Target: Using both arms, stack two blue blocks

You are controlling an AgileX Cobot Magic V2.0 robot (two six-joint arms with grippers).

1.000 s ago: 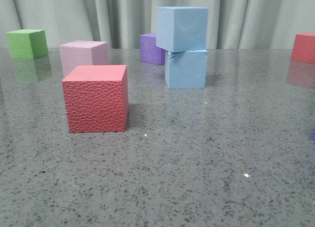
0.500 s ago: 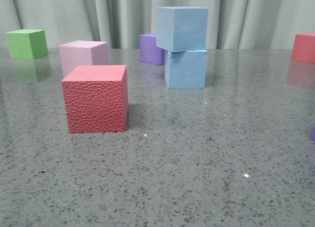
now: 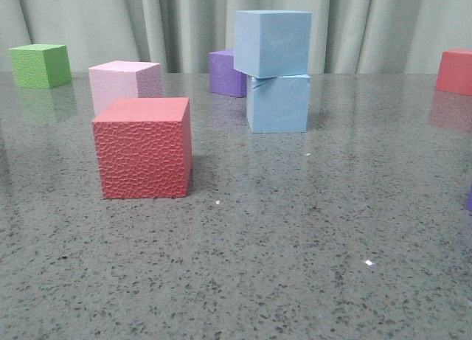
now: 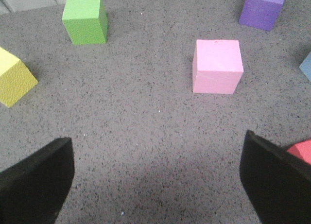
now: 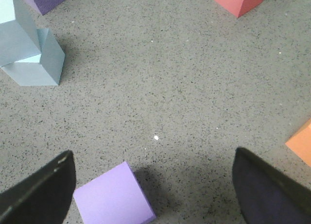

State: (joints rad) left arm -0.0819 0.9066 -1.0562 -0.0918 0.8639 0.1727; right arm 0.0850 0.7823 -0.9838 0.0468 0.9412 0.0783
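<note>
Two blue blocks stacked on the worktop (image 3: 310, 229)

The upper blue block (image 3: 272, 42) sits skewed atop the lower blue block (image 3: 278, 103), partly hiding a purple cube (image 3: 226, 73). Left end effector (image 4: 158, 178) and right end effector (image 5: 154, 187) spread wide, gripping nothing.

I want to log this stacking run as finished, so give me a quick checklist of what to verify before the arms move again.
1. Upper blue block rests on lower blue block: ok.
2. Upper block squarely aligned: not ok, it sits twisted and overhangs slightly toward the left.
3. Left gripper open and empty: ok.
4. Right gripper open and empty: ok.
5. Both grippers apart from the stack: ok.
6. Lilac cube near the right gripper's fingers, not touching: ok.
</note>
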